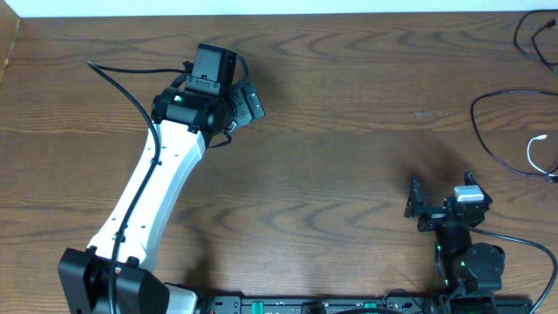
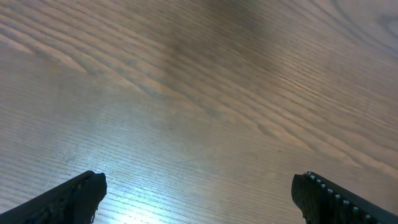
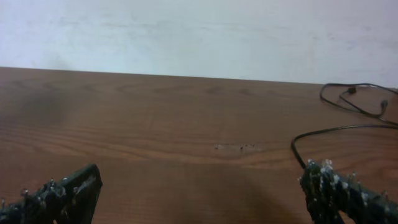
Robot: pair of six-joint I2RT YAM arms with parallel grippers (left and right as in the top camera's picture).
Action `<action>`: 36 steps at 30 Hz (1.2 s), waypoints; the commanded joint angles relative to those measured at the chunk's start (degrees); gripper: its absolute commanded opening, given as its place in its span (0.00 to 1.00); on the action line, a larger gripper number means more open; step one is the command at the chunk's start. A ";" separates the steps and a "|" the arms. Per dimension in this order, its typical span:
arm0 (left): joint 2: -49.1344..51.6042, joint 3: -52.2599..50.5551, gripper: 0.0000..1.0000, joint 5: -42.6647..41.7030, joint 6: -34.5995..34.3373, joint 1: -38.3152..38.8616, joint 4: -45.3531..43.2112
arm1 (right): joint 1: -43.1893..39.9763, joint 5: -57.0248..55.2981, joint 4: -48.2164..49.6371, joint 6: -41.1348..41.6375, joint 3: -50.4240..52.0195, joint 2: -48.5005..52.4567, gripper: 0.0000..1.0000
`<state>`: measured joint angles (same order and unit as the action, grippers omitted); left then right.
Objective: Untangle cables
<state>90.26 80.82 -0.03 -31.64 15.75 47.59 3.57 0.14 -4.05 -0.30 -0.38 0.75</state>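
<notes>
Wooden table [image 1: 349, 131] carries the cables [image 3: 348, 128] at its right edge: black loops and a white cord [image 1: 531, 155]. Left fingers [image 2: 74, 196] are spread wide, empty, well apart from them. Right fingers [image 3: 68, 193] are also spread and empty, with the cables ahead to their right.

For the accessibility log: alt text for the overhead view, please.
Black cables and one white cable lie at the right edge of a wooden table, touched by neither arm. The left tool is open over bare wood at upper left of centre. The right tool sits open at lower right, short of the cables.
</notes>
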 commanded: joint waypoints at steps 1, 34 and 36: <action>-0.79 0.79 1.00 0.70 0.11 -0.31 0.17 | -0.22 0.42 -0.26 0.02 0.07 0.11 0.99; -25.35 -18.56 1.00 12.50 1.62 -5.70 -14.80 | -0.22 0.42 -0.28 0.02 0.07 0.11 0.99; -32.72 -26.40 1.00 12.48 1.62 -8.46 -20.57 | -0.22 0.42 -0.28 0.02 0.07 0.11 0.99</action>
<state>65.65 63.77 9.45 -31.00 10.74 31.16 3.57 0.25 -4.01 -0.30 -0.38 0.75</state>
